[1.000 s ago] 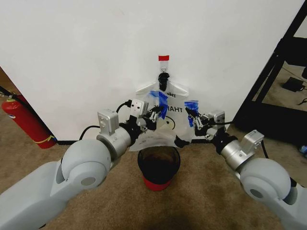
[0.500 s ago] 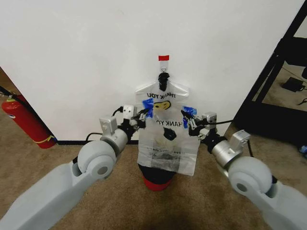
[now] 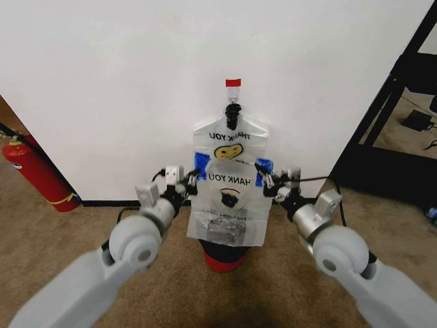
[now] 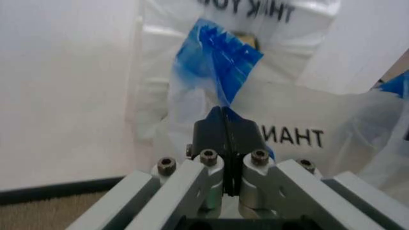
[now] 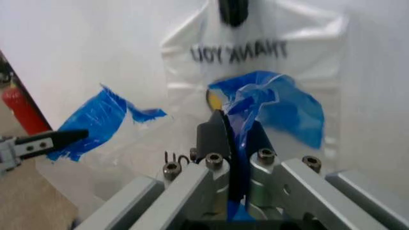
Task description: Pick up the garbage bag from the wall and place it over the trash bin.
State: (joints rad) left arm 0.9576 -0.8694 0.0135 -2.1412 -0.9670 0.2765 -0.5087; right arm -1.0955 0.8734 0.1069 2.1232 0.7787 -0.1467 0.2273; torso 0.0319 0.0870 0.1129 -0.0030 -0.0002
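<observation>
Here, the garbage bag (image 3: 227,188) hangs from the two grippers, pinched at each side: the left gripper (image 3: 192,180) and right gripper (image 3: 268,179) are both closed on blue tape tabs (image 4: 217,64) at its edges. Since a second ago the bag has dropped flat, covering the trash bin (image 3: 222,260). Bare carpet (image 3: 273,287) lies around it; a fire extinguisher (image 3: 34,171) stands well apart.

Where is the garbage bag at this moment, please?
In the head view the garbage bag hangs flat in front of the wall, covering the trash bin, between the left gripper and the right gripper, each shut on its blue-taped edge.
</observation>
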